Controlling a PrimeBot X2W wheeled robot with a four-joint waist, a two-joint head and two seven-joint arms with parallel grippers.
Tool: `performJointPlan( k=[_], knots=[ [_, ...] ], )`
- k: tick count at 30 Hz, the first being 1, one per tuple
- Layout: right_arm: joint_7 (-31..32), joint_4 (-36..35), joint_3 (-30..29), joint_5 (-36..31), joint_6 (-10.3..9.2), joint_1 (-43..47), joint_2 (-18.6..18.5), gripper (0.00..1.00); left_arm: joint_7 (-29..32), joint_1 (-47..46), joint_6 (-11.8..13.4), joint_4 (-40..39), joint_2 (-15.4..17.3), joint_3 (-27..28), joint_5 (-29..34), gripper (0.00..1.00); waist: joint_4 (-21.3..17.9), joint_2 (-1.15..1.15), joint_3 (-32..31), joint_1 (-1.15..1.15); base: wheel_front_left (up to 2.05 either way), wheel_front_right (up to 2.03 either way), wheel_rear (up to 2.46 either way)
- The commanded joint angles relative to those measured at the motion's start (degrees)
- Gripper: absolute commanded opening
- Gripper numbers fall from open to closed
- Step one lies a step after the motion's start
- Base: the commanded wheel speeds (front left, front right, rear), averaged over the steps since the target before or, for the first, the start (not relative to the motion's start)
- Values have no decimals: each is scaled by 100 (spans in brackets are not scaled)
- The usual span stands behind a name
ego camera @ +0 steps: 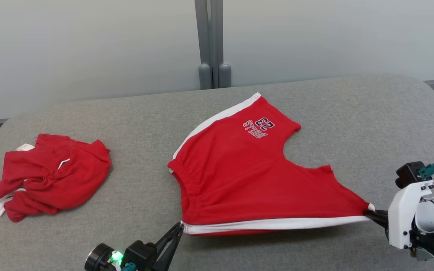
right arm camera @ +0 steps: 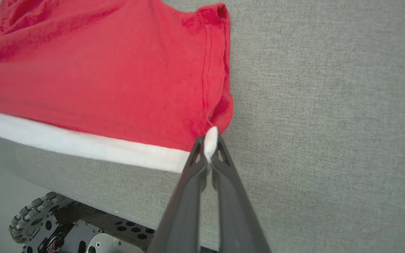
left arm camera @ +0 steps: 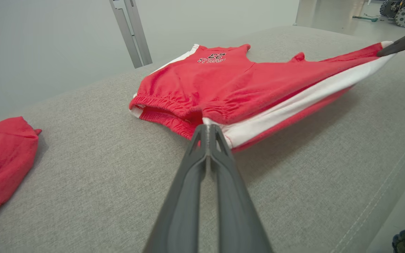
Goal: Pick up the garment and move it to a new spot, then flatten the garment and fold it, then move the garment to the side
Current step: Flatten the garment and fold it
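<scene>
Holding the red shorts (ego camera: 239, 177) taut mid-worktop (ego camera: 352, 113), near white-striped edge lifted. Left gripper (ego camera: 180, 227) has its fingers pinched tight on the waistband corner, right gripper (ego camera: 368, 213) clamped on the leg-hem corner. Flattening looks under way; the fold and the move aside are not yet done. Crumpled red garment (ego camera: 51, 177) lies well apart at left.

Head view high, looking down beyond both jaws, left wrist view low behind its jaws, right wrist view steep above its own, all sharing shorts (ego camera: 239, 180).
</scene>
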Motion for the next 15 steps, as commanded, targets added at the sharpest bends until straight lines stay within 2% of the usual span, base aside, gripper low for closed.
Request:
performJointPlan(
  k=[1, 7, 15],
  knots=[
    [81, -101, -47, 91, -12, 81, -155, 0, -18, 72, 18, -49, 126, 11, -48, 0, 56, 0, -7, 1, 0, 0, 0],
    [156, -491, -185, 66, -13, -41, -552, 0, -11, -269, 19, -123, 299, -187, -112, 0, 273, 0, 109, 1, 0, 0, 0],
    [170, -596, -497, -290, -12, -936, -577, 0, 12, -993, 133, 72, -80, -150, -102, 0, 642, 0, 656, 1, 0, 0, 0]
  ],
)
